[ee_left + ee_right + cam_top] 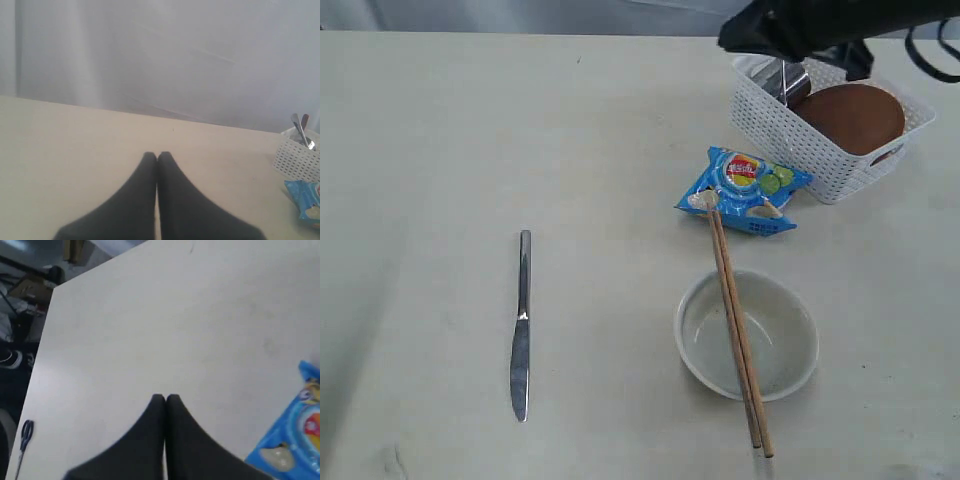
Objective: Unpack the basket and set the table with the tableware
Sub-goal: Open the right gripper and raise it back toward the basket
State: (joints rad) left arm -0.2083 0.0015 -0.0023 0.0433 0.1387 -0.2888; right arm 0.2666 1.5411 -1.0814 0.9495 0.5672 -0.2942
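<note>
Basket (775, 130) upper right, plate (850, 115) snug inside. Left gripper (157, 162), right gripper (166, 404) clenched, empty. Might drag basket along when lifting plate.

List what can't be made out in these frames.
Exterior view: the dark arm covers the far side of the basket; what lies under the plate is hidden.
Left wrist view: utensil handles in the basket are too small to identify; the frame edge cuts the basket.
Right wrist view: snack bag blurred, cut by the edge.
</note>
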